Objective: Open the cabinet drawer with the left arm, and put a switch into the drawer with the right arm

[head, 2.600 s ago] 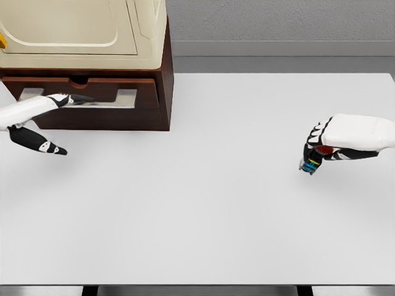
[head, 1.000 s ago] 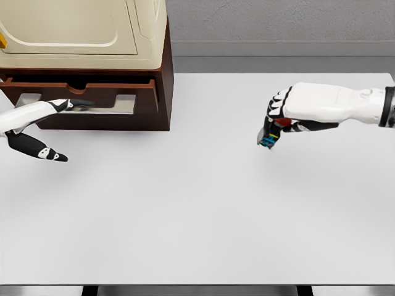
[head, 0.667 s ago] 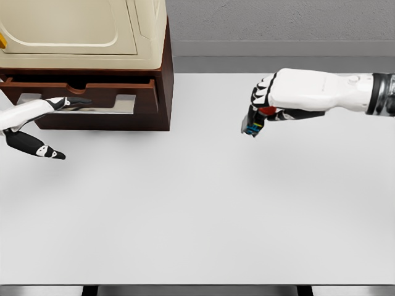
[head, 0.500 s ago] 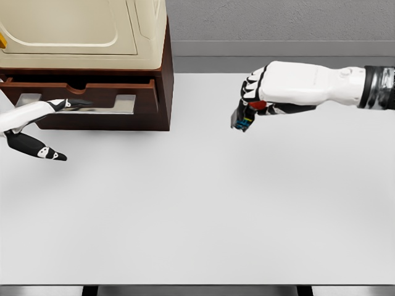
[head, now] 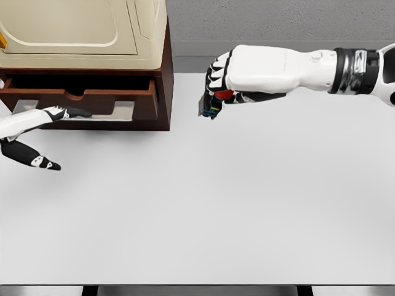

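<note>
A brown wooden cabinet (head: 162,92) stands at the table's back left, and its drawer (head: 80,98) is pulled partly out. My left hand (head: 65,116) reaches in from the left edge. Its fingers (head: 73,113) are hooked on the silver drawer handle (head: 105,115), and the thumb hangs apart below. My right hand (head: 223,83) hovers above the table just right of the cabinet. It is shut on a small switch (head: 212,110) with blue, yellow and red parts that sticks out below the fist. The inside of the drawer is dark.
A cream-coloured appliance (head: 80,31) sits on top of the cabinet and leaves the drawer opening uncovered. The white table (head: 210,209) stretches wide to the front and right. A grey wall runs behind it.
My right hand has carried the switch leftward and farther back, close to the cabinet's right side. The drawer has slid out a little more with my left hand.
</note>
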Robot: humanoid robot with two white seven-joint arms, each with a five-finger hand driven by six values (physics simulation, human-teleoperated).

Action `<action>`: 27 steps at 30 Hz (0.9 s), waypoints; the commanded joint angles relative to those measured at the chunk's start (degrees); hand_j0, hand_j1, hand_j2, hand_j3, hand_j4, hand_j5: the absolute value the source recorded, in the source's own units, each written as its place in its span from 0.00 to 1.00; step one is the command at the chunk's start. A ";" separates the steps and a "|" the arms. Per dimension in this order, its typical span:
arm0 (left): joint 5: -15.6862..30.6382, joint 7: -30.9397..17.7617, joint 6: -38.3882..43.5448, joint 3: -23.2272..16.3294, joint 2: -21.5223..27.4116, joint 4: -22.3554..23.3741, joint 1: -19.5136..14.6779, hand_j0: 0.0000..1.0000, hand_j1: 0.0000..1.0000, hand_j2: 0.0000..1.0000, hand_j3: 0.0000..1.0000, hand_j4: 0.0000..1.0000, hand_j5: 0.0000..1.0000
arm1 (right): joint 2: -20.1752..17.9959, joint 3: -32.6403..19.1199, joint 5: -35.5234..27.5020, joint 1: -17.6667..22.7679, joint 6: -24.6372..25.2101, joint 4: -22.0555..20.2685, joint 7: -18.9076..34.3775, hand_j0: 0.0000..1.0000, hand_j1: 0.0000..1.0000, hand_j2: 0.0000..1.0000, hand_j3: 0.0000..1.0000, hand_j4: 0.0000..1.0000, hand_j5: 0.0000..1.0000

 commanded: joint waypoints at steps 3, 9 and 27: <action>0.64 -0.55 -0.41 0.08 1.31 -1.80 0.37 1.00 1.00 1.00 1.00 1.00 1.00 | 3.09 0.12 -0.41 -0.79 0.15 -0.24 0.06 0.49 0.49 0.49 0.49 0.49 0.49; 1.07 -0.55 -0.41 0.43 3.16 -3.55 1.69 1.00 1.00 1.00 1.00 1.00 1.00 | 5.11 0.20 -0.49 -2.55 0.15 -0.15 0.14 0.49 0.49 0.49 0.49 0.49 0.49; 2.31 -0.55 -0.41 0.52 7.91 -8.04 3.28 1.00 1.00 1.00 1.00 1.00 1.00 | 13.11 2.31 -0.49 -7.12 0.15 1.08 1.29 0.49 0.49 0.49 0.49 0.49 0.49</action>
